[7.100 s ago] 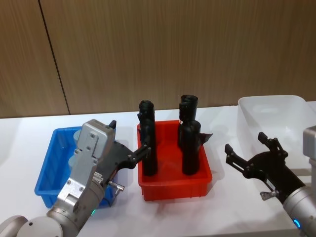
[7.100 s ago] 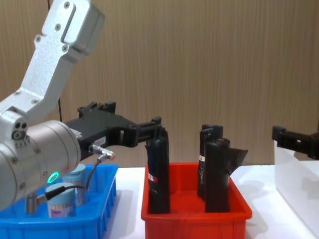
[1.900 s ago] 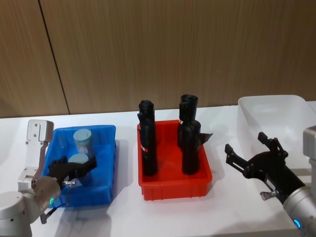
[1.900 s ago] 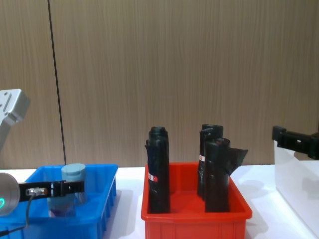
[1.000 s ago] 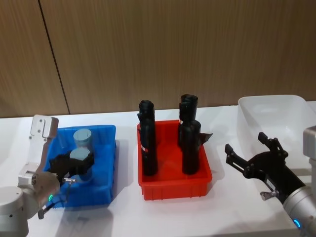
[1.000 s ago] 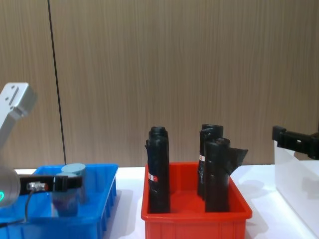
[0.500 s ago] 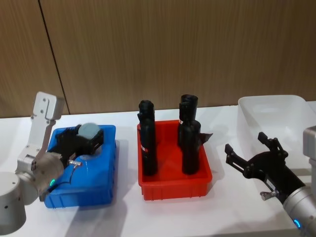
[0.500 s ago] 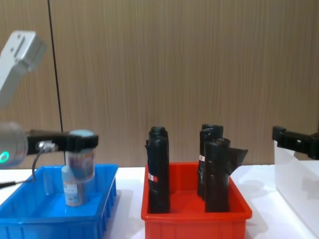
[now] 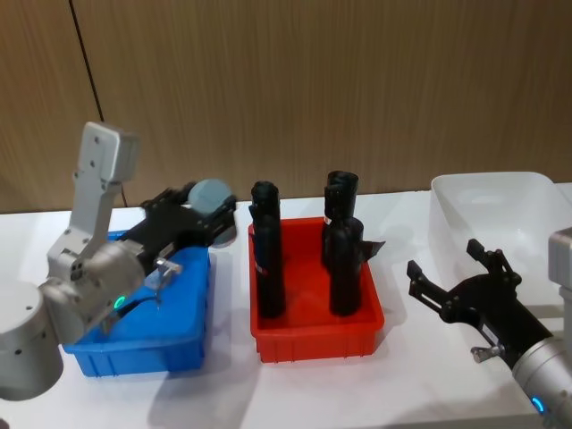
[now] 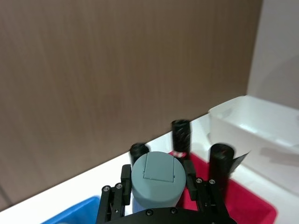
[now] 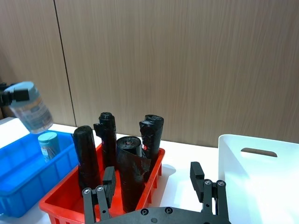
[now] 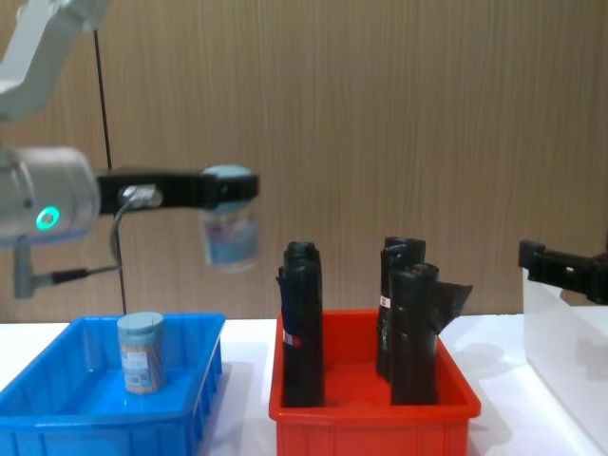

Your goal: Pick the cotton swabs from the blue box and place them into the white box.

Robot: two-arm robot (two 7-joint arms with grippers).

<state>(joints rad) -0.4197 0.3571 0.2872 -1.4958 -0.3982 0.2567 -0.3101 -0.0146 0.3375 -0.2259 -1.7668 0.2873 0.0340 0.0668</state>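
Wood-grain wall (image 12: 399, 114), smooth white table (image 9: 402, 380), left gripper (image 12: 228, 187) clamped on a clear blue-lidded swab jar (image 12: 231, 239), apparently above the edge of the blue box (image 12: 114, 421), second jar (image 12: 141, 354) upright inside, right gripper (image 9: 451, 279) spread open near the translucent white box (image 9: 493, 190).

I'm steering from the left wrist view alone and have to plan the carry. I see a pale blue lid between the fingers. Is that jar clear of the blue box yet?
Observer: Yes. In the chest view the left gripper holds the cotton swab jar by its lid, in the air well above the rim of the blue box.
Operator: Any more jars in that box?
Observer: One. A second jar stands upright inside it.
Operator: Where is the other arm?
Observer: The right gripper is open, low on the robot's side of the white box, to the right of the red bin.
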